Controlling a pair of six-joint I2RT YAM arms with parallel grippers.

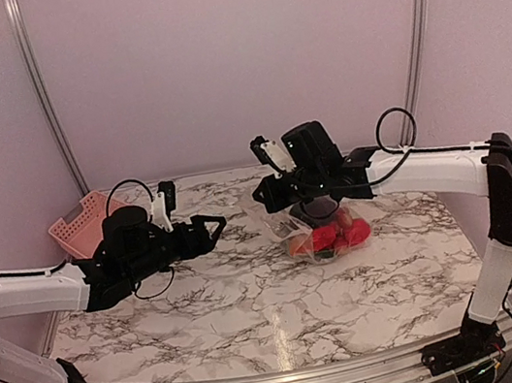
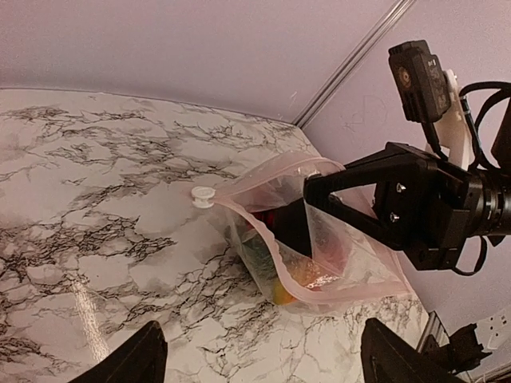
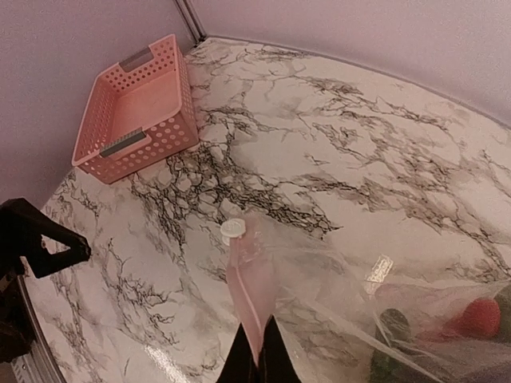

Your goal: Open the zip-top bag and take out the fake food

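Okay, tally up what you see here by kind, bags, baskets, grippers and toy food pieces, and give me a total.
zip-top bag: 1
pink basket: 1
grippers: 2, the left gripper and the right gripper
fake food: several pieces in the bag, too bunched to count
total: 4, food left out

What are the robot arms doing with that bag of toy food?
The right gripper pinches the top edge of the clear bag, and the bag's mouth looks open. The toy food is all inside the bag. The left gripper is open, pointing at the bag without touching it. The pink basket sits in the far corner.
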